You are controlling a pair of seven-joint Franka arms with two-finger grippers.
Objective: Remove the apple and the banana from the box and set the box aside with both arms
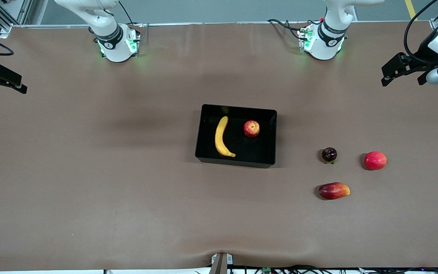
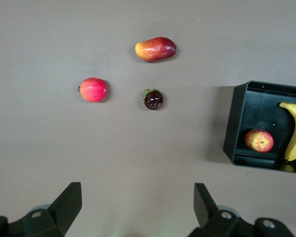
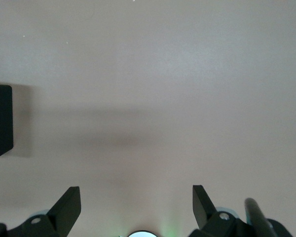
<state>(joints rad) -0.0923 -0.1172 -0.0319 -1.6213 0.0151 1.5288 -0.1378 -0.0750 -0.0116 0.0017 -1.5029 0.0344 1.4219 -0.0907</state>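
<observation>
- Your left gripper [image 2: 137, 207] hung above the brown table [image 1: 89, 171] at the left arm's end, its two black fingers [image 2: 69, 200] spread wide and holding nothing.
- Your right gripper [image 3: 136, 207] hung the same way over bare table at the right arm's end, fingers [image 3: 68, 202] parted and empty (both arms were waiting, well apart from the fruit).
- From the left wrist view you could see three loose fruits under that gripper: a small dark purple round fruit with a green stem [image 1: 329, 154], a plain red round fruit [image 1: 375, 160] beside it toward the left arm's end, and an oblong red-and-yellow mango-like fruit [image 1: 334, 190] nearer the front camera than both.
- None of the three touched another.
- The shallow rectangular glossy black plastic tray [image 1: 207, 150] sat near the middle of the table, between the two arms.
- Inside it lay the long curved yellow banana [image 1: 222, 137], along the wall toward the right arm's end.
- The small round red apple with yellow streaks [image 1: 251, 128] sat in the tray beside the banana, not touching it, toward the left arm's end.
</observation>
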